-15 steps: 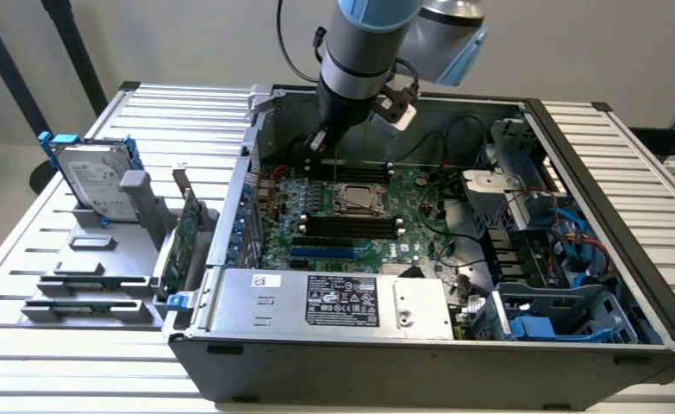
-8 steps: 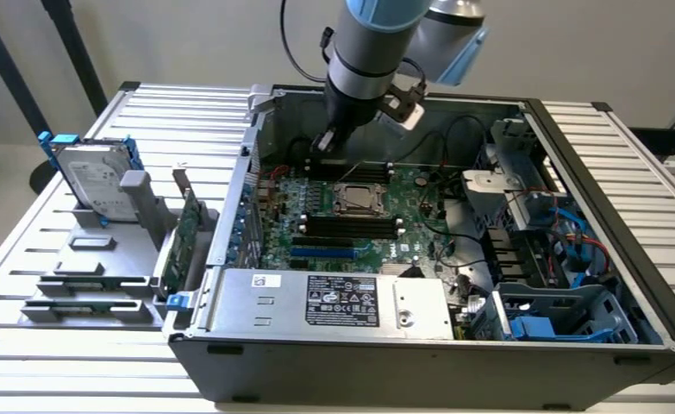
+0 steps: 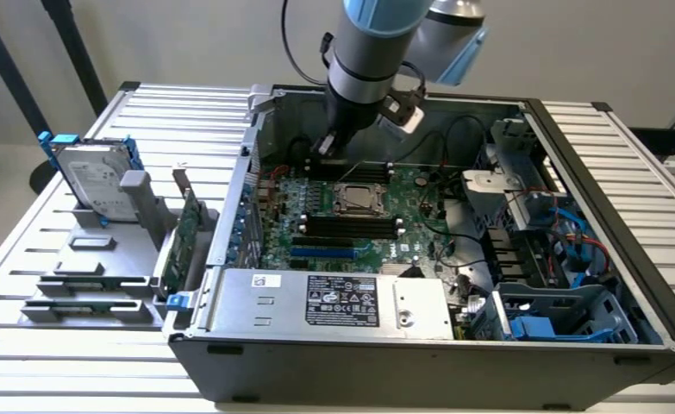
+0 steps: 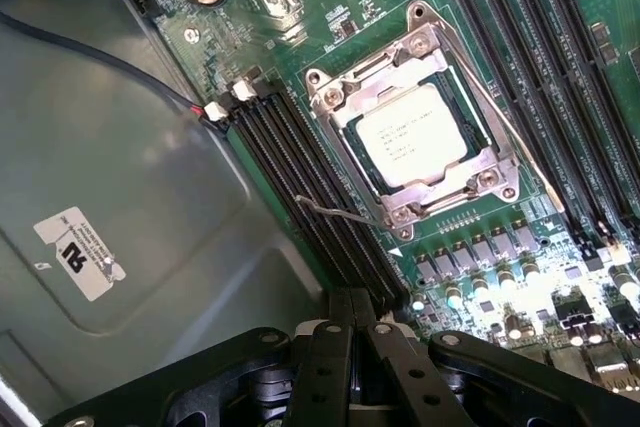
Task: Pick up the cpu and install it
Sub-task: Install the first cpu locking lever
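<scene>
**A:** Jaws first. The gripper [image 4: 350, 342] is clenched tight, fingers pressed together with nothing between them.

**B:** And it hangs over the black memory slots [image 4: 300, 172], just beside the socket. It looks clear of the board, as far as I can judge.

**A:** It's empty, I'd say, because the cpu [image 4: 412, 137] is already down. It lies flat inside the silver socket frame [image 4: 482, 162] on the motherboard [image 4: 300, 7], metal plate up and print showing.

**B:** It sits level, with the frame hugging all four edges. That's what keeps it square.

**A:** Long axis? There's barely any, it's near enough square. Its edges run parallel with the slots.

**B:** A thin wire lever [image 4: 335, 212] juts from the frame's corner out over the slots. Latched or not, I cannot tell.

**A:** And all of it sits inside the open computer case [image 3: 429, 358].
</scene>
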`<state>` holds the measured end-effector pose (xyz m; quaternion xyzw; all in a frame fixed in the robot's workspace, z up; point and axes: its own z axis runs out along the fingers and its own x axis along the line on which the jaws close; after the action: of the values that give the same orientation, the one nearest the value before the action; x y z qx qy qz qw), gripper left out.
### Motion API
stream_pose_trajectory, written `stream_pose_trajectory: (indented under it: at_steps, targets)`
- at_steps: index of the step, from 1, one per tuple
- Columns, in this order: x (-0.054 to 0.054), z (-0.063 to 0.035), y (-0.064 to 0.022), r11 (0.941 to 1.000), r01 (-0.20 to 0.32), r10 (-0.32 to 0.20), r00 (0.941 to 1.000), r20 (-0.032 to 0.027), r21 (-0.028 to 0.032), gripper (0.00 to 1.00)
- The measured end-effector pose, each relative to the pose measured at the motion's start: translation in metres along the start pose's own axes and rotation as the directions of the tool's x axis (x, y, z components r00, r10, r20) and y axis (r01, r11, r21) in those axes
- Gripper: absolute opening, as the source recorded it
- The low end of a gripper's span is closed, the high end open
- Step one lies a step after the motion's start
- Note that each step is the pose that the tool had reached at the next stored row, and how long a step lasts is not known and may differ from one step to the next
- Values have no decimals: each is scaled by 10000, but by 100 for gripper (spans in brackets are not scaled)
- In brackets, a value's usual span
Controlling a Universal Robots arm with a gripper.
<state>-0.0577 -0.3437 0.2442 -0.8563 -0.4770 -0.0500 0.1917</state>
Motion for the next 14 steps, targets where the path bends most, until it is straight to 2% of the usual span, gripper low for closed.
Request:
stream_pose_trajectory:
  at_steps: [6, 14]
  targets:
    - [-29, 82, 28, 10000, 2, -2, 10000, 47, -58, 11]
    - [-71, 173, 65, 9999, 22, -21, 10000, 75, -156, 11]
